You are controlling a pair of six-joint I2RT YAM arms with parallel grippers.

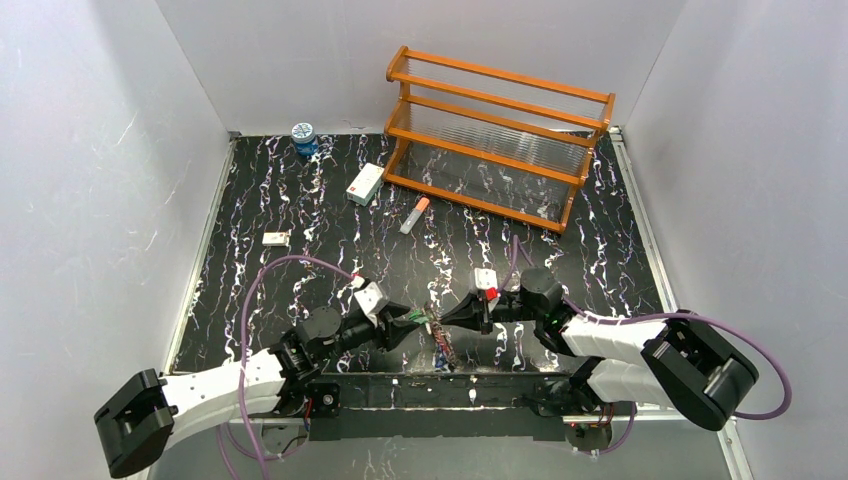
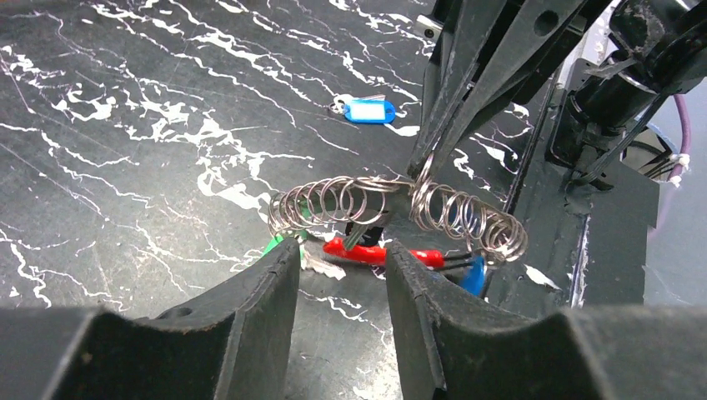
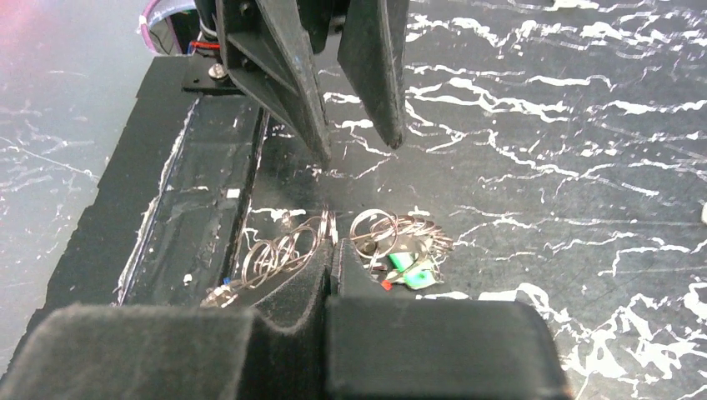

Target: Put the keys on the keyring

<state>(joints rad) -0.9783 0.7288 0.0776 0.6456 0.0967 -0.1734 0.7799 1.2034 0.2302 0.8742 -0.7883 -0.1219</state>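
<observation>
The keyring (image 2: 400, 204) shows as a string of silvery wire loops with a red section (image 2: 379, 252) below it, hanging just above the table near its front edge. My right gripper (image 2: 425, 171) is shut on the loops at their middle (image 3: 333, 248). A green key head (image 3: 408, 271) and a blue one (image 2: 473, 275) hang among the loops. My left gripper (image 2: 342, 250) stands open right in front of the keyring, with nothing between its fingers (image 2: 275, 283). From above, both grippers (image 1: 405, 325) (image 1: 447, 320) meet tip to tip over the bundle (image 1: 430, 325).
A blue key tag (image 2: 369, 110) lies alone on the marbled table. At the back stand an orange rack (image 1: 500, 130), a blue jar (image 1: 303, 137), a white box (image 1: 365, 184) and an orange-and-white tube (image 1: 414, 215). The black base plate (image 1: 440, 385) is close below the grippers.
</observation>
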